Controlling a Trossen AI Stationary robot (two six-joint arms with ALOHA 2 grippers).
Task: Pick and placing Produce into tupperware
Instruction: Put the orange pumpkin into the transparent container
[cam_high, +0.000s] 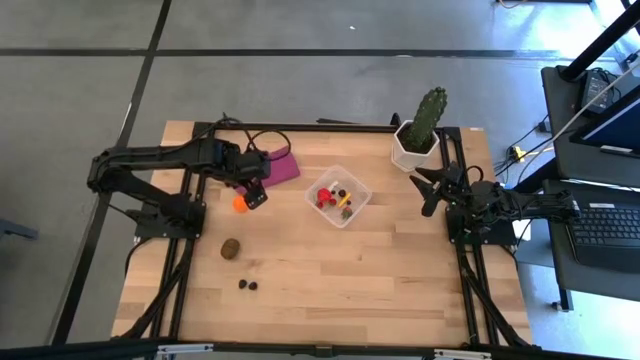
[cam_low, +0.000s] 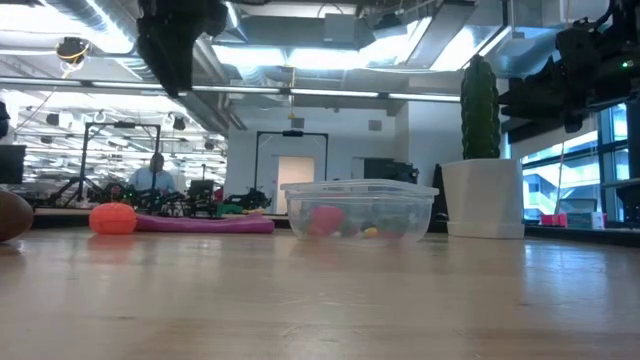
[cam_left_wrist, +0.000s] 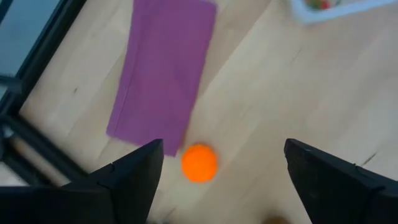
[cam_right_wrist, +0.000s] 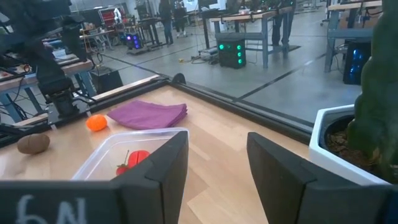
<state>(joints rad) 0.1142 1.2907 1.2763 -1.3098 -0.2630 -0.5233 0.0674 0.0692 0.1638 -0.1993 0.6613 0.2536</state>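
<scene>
My left claw (cam_left_wrist: 217, 177) fingers spread wide over orange ball (cam_left_wrist: 199, 163) beside purple cloth (cam_left_wrist: 163, 68); centre, drop straight to tabletop (cam_high: 400, 270), close gently; right claw (cam_high: 428, 190) half-open, waiting near cactus (cam_high: 428, 118)

Between my spread left fingers (cam_left_wrist: 134, 180) lies bare wood around the orange ball (cam_left_wrist: 199, 163). The purple cloth (cam_left_wrist: 165, 68) crowds just beyond it; the gap between them seems slim, though I can't be sure.

A robot lab/workshop is shown: more benches w/ gear (cam_right_wrist: 249, 18), concrete floor (cam_high: 80, 100), laptop (cam_high: 610, 225), ceiling pipes (cam_low: 330, 30).
</scene>
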